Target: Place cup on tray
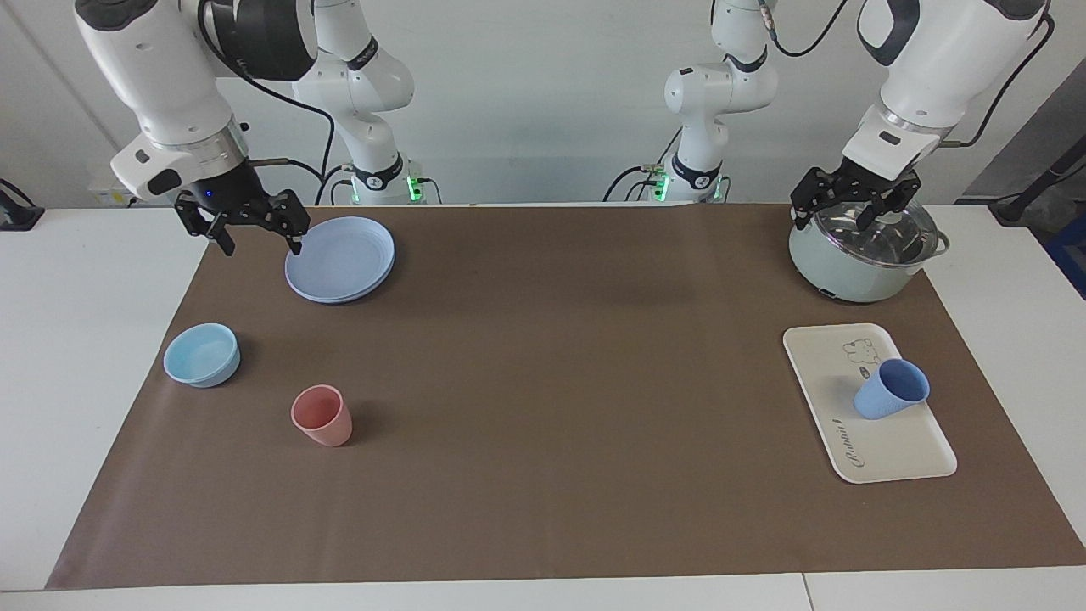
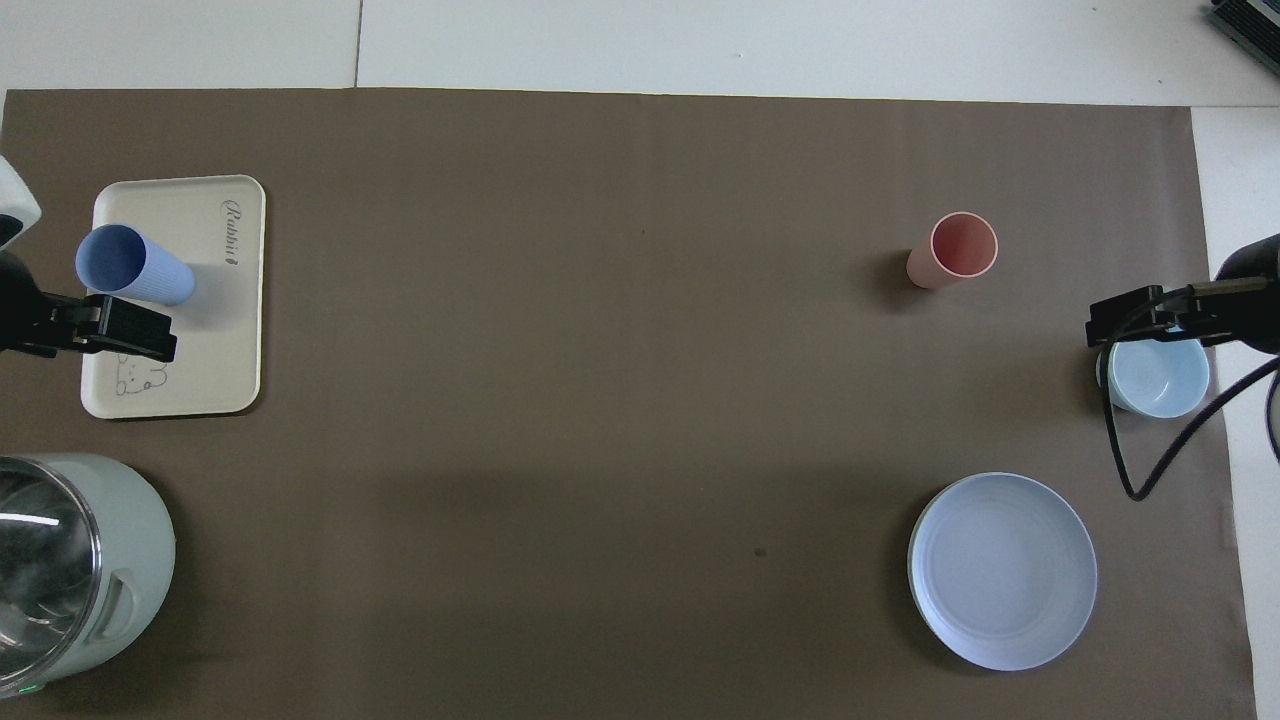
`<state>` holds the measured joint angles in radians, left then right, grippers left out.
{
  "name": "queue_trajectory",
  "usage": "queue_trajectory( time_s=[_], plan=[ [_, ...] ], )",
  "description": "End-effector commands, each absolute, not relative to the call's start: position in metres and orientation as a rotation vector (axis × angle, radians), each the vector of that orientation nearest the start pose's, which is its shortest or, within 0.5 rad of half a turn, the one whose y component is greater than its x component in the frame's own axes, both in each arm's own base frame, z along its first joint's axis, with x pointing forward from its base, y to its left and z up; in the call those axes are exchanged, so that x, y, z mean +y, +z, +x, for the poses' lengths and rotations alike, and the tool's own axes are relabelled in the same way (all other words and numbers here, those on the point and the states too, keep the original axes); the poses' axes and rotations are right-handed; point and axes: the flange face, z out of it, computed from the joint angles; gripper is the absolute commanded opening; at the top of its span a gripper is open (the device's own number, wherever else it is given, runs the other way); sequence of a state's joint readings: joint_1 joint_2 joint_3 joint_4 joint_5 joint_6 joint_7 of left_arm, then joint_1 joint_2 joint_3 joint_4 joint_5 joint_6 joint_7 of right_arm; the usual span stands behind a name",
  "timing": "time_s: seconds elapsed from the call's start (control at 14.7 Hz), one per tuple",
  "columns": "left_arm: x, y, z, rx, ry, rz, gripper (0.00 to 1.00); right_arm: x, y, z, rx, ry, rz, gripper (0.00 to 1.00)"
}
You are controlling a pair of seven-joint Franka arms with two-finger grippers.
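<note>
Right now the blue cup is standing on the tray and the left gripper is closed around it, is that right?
Not quite. The blue cup does stand on the tray, but the left gripper is not closed around it: it is open and empty, up over the pot. The facing view shows this plainly.
</note>
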<state>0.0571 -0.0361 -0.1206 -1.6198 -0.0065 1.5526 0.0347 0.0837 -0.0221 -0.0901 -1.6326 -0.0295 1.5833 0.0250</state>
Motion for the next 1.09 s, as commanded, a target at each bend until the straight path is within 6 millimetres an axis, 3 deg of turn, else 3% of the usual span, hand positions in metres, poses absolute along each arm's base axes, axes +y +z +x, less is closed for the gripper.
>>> queue_trajectory(
  time_s=[0.0,0.27,0.75,1.02],
  plan=[
    [-0.030,0.629,0.541,0.119,-0.016,-3.161,1.00,-0.011,0.627,0.551,0.134,0.084,-3.134,1.00],
    [-0.028,0.643,0.542,0.109,-0.048,-3.151,1.00,-0.006,0.621,0.552,0.119,0.055,-3.157,1.00],
    [-0.026,0.640,0.546,0.101,-0.084,-3.152,1.00,-0.024,0.617,0.522,0.124,0.068,-3.139,1.00],
    [-0.037,0.636,0.540,0.130,-0.047,-3.153,1.00,-0.030,0.619,0.523,0.148,0.058,-3.127,1.00]
  ],
)
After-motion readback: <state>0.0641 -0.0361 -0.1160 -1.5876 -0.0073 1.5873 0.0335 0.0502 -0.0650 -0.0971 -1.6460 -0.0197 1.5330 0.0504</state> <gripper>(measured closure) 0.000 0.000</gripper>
